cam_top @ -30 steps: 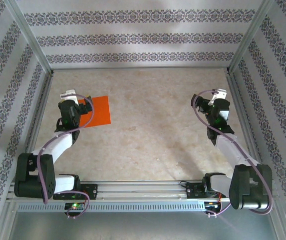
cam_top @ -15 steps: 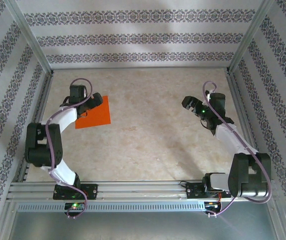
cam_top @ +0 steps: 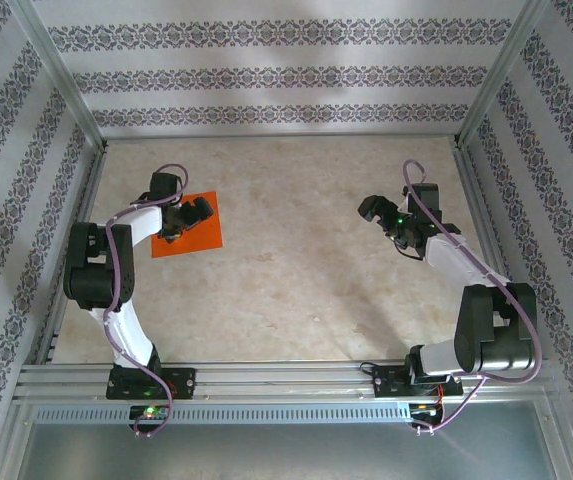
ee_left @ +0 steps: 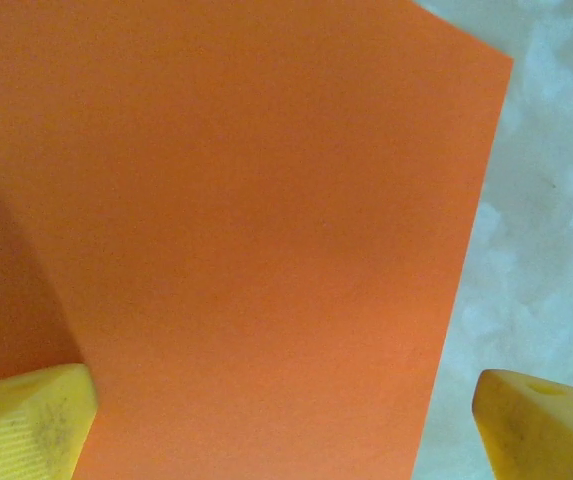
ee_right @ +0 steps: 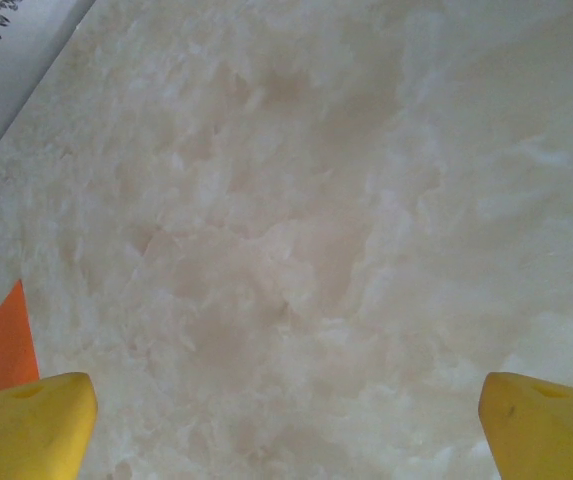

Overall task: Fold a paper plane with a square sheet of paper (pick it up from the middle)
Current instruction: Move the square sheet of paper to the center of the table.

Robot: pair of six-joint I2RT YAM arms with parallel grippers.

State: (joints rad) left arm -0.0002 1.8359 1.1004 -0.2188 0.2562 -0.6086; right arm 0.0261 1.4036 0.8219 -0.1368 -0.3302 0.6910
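From above, we see the left gripper (cam_top: 194, 215) spread over the square sheet of paper (cam_top: 206, 238), and the right gripper (cam_top: 371, 208) spread well right of it. Left wrist: we see the sheet flat beneath. Right wrist: we glimpse the sheet's corner, far left.

No legible text or markings.

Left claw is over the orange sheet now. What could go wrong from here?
1. The open left claw straddles an edge: one finger over the square sheet of paper, the other over bare table, so closing may catch the edge, not the middle.
2. The sheet lies flat; the fingers may push or crumple it instead of lifting.
3. The open right claw hangs far across the table, too far to steady it.
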